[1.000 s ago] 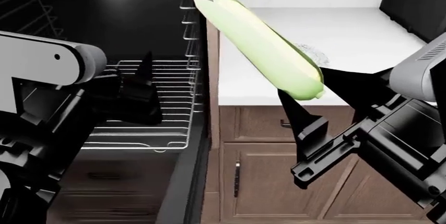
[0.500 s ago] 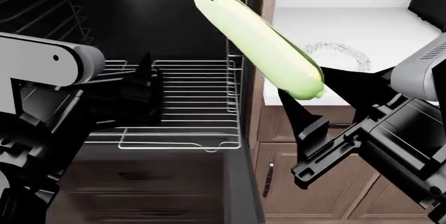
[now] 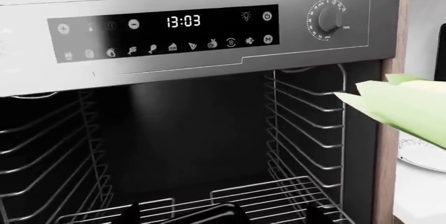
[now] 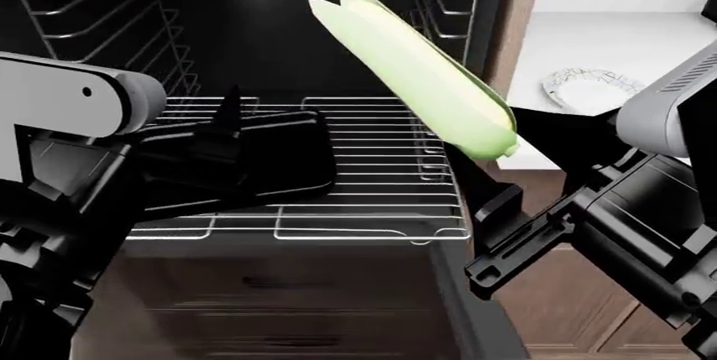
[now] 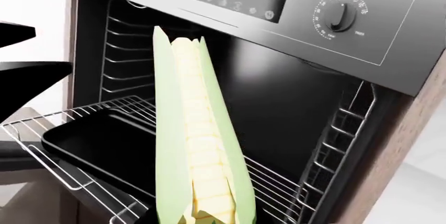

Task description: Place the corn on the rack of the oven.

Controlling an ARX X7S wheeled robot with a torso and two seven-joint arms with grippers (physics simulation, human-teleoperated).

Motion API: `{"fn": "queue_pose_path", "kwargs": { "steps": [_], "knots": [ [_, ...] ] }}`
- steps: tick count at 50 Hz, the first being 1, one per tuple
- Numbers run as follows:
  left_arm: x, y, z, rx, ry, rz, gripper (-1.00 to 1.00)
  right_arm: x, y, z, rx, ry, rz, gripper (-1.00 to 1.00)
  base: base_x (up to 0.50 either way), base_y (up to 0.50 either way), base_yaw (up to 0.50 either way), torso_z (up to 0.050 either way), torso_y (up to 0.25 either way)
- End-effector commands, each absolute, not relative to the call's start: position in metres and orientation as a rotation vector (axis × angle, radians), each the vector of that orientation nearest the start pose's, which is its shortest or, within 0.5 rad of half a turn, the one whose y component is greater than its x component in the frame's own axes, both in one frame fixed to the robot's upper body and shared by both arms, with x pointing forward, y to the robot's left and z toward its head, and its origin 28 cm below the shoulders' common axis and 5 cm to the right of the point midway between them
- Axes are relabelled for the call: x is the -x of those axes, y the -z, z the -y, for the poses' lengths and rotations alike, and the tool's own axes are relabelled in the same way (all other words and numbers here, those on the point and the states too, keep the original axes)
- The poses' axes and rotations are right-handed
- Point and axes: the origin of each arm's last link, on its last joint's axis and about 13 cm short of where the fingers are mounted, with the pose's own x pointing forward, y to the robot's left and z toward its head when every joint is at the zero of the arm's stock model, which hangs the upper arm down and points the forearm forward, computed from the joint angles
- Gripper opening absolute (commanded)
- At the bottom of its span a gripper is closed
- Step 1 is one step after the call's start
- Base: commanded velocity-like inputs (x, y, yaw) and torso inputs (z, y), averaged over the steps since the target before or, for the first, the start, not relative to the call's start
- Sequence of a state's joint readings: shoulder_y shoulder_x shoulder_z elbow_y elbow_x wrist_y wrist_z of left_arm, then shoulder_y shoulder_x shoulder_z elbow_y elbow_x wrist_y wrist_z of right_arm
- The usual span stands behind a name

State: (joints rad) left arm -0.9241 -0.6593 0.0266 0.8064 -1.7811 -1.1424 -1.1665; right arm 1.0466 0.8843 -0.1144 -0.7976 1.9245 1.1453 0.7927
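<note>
The oven point(image 4: 280, 24) fills most of the head view, its door open and its dark cavity lined with wire rails on both side walls. A steel control panel point(image 3: 209, 31) with a lit clock and a round knob point(image 3: 329, 20) runs across its top in the left wrist view. To the oven's right stand brown cabinets point(image 4: 583, 293) under a white surface point(image 4: 605, 49), which carries a small pale plate point(image 4: 588, 87).

The rack point(image 4: 370, 200) is pulled partway out of the cavity and lies flat. A black tray point(image 4: 269, 163) sits on its left half, while the bare wires lie to the right.

The left arm point(image 4: 67, 125) reaches in from the left, its dark left end effector point(image 4: 230, 138) in the air in front of the oven, clear of the tray. Its fingers are lost against the black tray, so I cannot tell whether they are spread or closed.

The right arm point(image 4: 661, 209) comes in from the lower right. The right end effector point(image 4: 493, 175) seems to be clamped on the butt end of the corn point(image 4: 421, 75), though the contact itself is hidden below the cob.

The corn is held in the air, tilted, with its pointed leafy tip up toward the cavity and its body above the rack's right part, not touching the wires. In the right wrist view the cob point(image 5: 198, 151) stands nearly upright in front of the tray and rack.
</note>
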Motion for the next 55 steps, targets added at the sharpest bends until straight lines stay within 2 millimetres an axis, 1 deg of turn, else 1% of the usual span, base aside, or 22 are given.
{"fn": "queue_pose_path", "kwargs": {
  "steps": [1,27,36,44,47,50,54,55],
  "knots": [
    [-0.172,-0.281,-0.224,-0.08,0.166,0.131,1.0,-0.162,-0.296,0.138,0.274,-0.5,0.062,-1.0,0.0,0.36,0.0,0.0,0.0],
    [-0.176,-0.278,-0.226,-0.082,0.163,0.118,1.0,-0.166,-0.299,0.137,0.287,-0.501,0.043,-1.0,0.0,0.34,0.0,0.0,0.0],
    [-0.177,-0.277,-0.226,-0.083,0.16,0.119,1.0,-0.166,-0.297,0.138,0.282,-0.498,0.041,-1.0,0.0,0.32,0.0,0.0,0.0],
    [-0.179,-0.276,-0.225,-0.083,0.16,0.118,1.0,-0.169,-0.294,0.139,0.264,-0.496,0.036,-1.0,0.0,0.09,0.0,0.0,0.0],
    [-0.18,-0.275,-0.226,-0.082,0.158,0.116,1.0,-0.173,-0.293,0.138,0.264,-0.497,0.028,-1.0,0.0,0.0,0.0,0.0,0.0],
    [-0.181,-0.275,-0.226,-0.083,0.157,0.116,1.0,-0.186,-0.296,0.137,0.295,-0.497,-0.013,-1.0,0.0,0.0,0.0,0.0,0.0],
    [-0.183,-0.274,-0.227,-0.085,0.155,0.112,1.0,-0.207,-0.318,0.139,0.313,-0.478,-0.056,-1.0,0.0,0.0,0.0,0.0,0.0],
    [-0.184,-0.274,-0.227,-0.084,0.154,0.111,1.0,-0.212,-0.325,0.138,0.285,-0.493,-0.059,-1.0,0.0,0.0,0.0,0.0,0.0]
  ]
}}
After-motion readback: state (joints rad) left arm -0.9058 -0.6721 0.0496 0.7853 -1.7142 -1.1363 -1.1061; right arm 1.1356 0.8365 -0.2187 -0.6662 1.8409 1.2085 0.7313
